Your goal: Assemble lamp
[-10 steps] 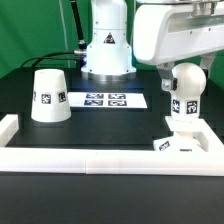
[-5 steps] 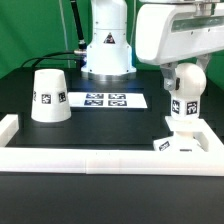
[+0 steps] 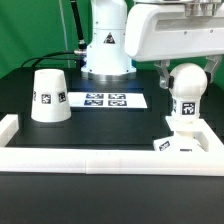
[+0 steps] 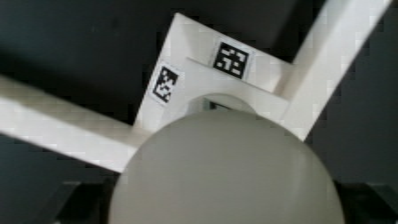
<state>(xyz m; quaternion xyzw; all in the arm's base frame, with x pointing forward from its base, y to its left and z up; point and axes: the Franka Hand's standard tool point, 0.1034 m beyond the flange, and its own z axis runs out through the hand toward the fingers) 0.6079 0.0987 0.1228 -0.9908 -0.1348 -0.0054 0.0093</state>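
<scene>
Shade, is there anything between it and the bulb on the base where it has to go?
Only the marker board lies flat on the table between shade and bulb. The tool sits around the bulb's top, above the base, so it likely blocks that spot from above.

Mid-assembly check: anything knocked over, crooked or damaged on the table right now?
Nothing stands out. The shade stands upright at the exterior view's left, the bulb is upright over the base by the rail, and no part looks tipped or broken.
</scene>
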